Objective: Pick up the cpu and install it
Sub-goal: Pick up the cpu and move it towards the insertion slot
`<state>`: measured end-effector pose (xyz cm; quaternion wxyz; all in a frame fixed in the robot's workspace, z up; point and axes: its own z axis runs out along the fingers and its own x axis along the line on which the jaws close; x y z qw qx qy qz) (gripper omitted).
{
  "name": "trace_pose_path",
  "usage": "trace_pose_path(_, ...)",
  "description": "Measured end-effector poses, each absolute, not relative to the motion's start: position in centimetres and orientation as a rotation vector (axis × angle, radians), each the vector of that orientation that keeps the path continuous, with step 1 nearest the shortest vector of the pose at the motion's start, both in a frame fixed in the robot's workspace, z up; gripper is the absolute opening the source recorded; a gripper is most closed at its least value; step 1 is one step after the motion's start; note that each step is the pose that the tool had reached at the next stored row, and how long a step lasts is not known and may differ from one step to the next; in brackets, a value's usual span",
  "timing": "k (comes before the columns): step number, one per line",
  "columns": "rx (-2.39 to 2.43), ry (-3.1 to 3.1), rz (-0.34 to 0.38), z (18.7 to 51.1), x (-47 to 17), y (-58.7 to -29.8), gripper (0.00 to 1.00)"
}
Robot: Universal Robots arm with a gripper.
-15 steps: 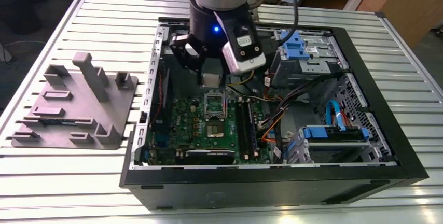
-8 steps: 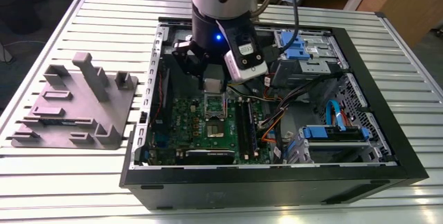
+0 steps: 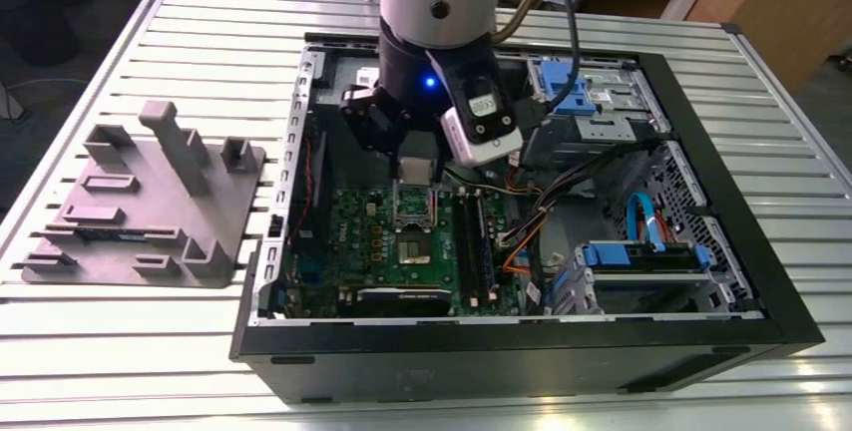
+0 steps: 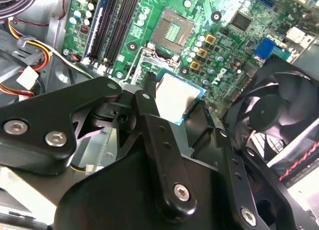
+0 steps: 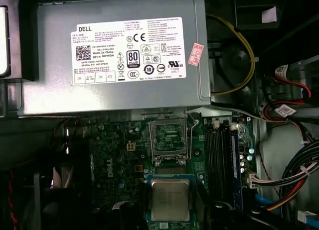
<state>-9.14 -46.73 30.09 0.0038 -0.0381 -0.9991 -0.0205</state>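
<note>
The cpu (image 4: 178,95) is up off the board, silver top facing the camera, green rim showing along its edges. There's plenty to go wrong from here. The open socket (image 5: 168,138) is bare, and my read is that a chip coming down off-centre, rotated or tipped would land on the contacts rather than seat flat. The grip is only on thin edges, so a knock against the socket's raised metal frame could twist the chip or drop it onto the motherboard (image 5: 114,155).

In the second wrist view the black fingers (image 4: 149,105) are closed on the cpu, one on each of two opposite sides, and the chip sits between their tips, clear of the board. In the first wrist view the cpu looks short of the socket, on the side away from the power supply (image 5: 114,56), not yet over the opening. How high it hangs above the socket I can't judge.

Working outward, the memory slots (image 5: 219,155) run alongside the socket. The black fan (image 4: 269,115) sits across the socket from them. The power supply is the grey box just beyond the socket. In the exterior view the computer case (image 3: 745,341) wraps round the socket and board. The grey tray (image 3: 147,212) lies well away from the socket, outside the case on the slatted counter (image 3: 134,351).
</note>
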Motion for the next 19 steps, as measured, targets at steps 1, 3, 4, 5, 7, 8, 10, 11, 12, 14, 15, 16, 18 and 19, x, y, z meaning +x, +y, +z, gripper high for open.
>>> trace_pose_path(1,-0.119,-3.131,-0.064,30.04,-9.03,-46.75,0.47)
trace_pose_path(3,-0.119,-3.131,-0.064,29.91,-8.89,-46.76,0.47)
trace_pose_path(4,-0.119,-3.131,-0.064,29.84,-8.88,-46.77,0.47)
trace_pose_path(5,-0.119,-3.131,-0.064,29.78,-8.88,-46.77,0.47)
trace_pose_path(7,-0.119,-3.131,-0.063,29.76,-8.88,-46.77,0.47)
trace_pose_path(8,-0.119,-3.131,-0.063,29.74,-8.87,-46.78,0.47)
trace_pose_path(10,-0.119,-3.131,-0.064,29.69,-8.87,-46.86,0.47)
trace_pose_path(11,-0.119,-3.131,-0.063,29.67,-8.87,-46.92,0.47)
trace_pose_path(12,-0.119,-3.131,-0.064,29.64,-8.87,-46.99,0.47)
trace_pose_path(14,-0.119,-3.131,-0.064,29.61,-8.87,-47.16,0.47)
trace_pose_path(15,-0.119,-3.131,-0.064,29.59,-8.87,-47.27,0.47)
trace_pose_path(16,-0.119,-3.131,-0.064,29.58,-8.87,-47.37,0.47)
trace_pose_path(18,-0.119,-3.131,-0.064,29.57,-8.87,-47.58,0.47)
trace_pose_path(19,-0.119,-3.131,-0.064,29.56,-8.88,-47.64,0.47)
